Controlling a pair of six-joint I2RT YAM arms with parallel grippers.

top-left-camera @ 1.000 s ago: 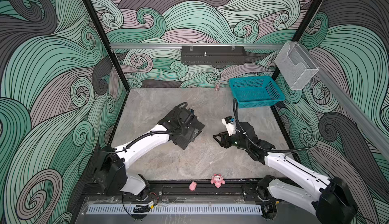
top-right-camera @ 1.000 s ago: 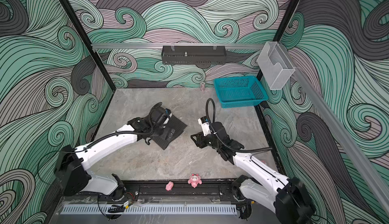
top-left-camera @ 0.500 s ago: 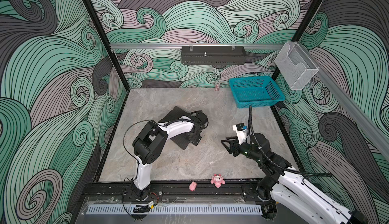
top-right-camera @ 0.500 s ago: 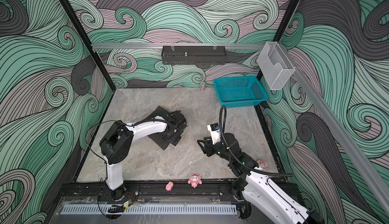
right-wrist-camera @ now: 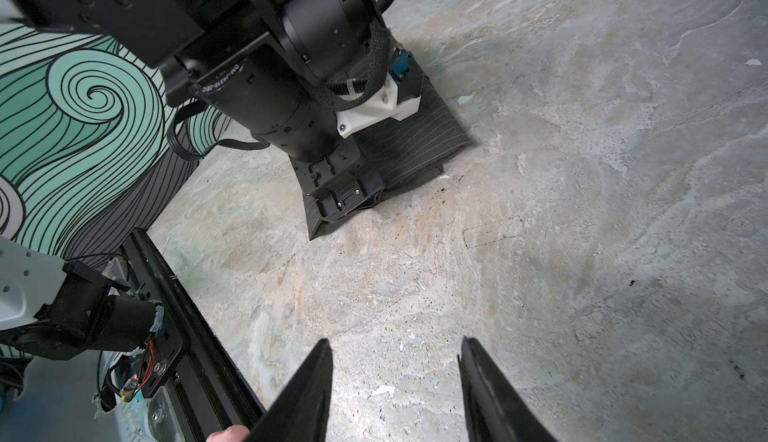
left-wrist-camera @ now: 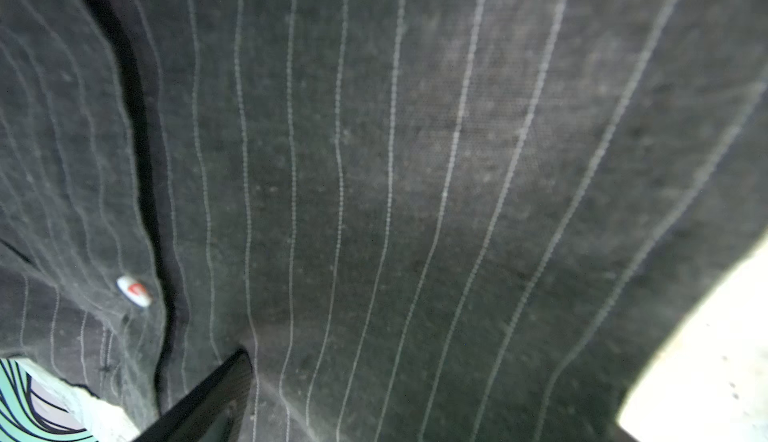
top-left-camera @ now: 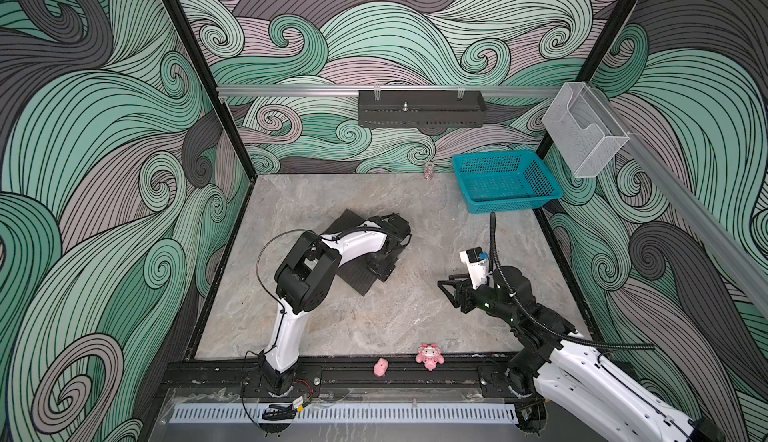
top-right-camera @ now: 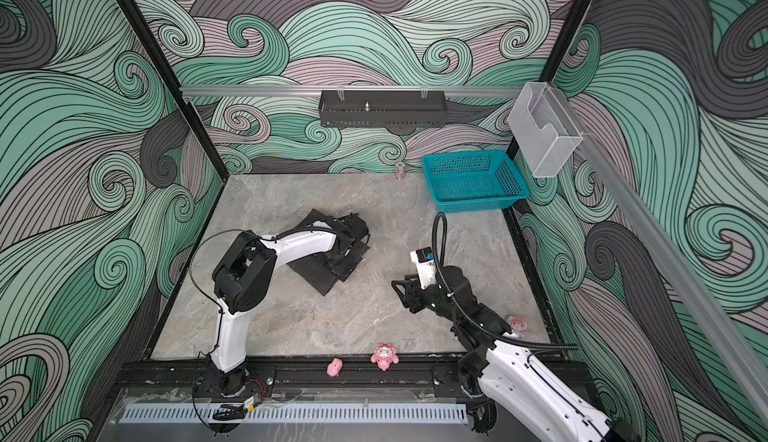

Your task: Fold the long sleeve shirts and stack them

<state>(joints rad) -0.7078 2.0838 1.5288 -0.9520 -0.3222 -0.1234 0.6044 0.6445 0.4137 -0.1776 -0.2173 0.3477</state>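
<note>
The long sleeve shirt [top-left-camera: 353,280] [top-right-camera: 318,275] lies folded into a flat dark pinstriped packet on the table, left of the middle. My left gripper [top-left-camera: 380,267] [top-right-camera: 338,265] rests on its right part, open, with the jaws spread flat against the cloth. The left wrist view is filled with the pinstriped shirt [left-wrist-camera: 415,170], with a small light button [left-wrist-camera: 134,291] and one black finger [left-wrist-camera: 216,394] at the edge. My right gripper [top-left-camera: 448,284] [top-right-camera: 399,285] [right-wrist-camera: 397,348] hovers open and empty over bare table, right of the shirt [right-wrist-camera: 415,145].
A teal basket [top-left-camera: 505,180] stands at the back right and a small jar [top-left-camera: 429,170] by the back wall. Two pink toys [top-left-camera: 429,356] [top-left-camera: 380,367] lie at the front rail, and another pink toy [top-right-camera: 516,322] lies behind my right arm. The left arm's elbow [top-left-camera: 305,271] stands high over the table.
The left arm has swung its elbow up and inward while its gripper came down onto the shirt's right part. The right gripper has drawn back a little toward the front right.
</note>
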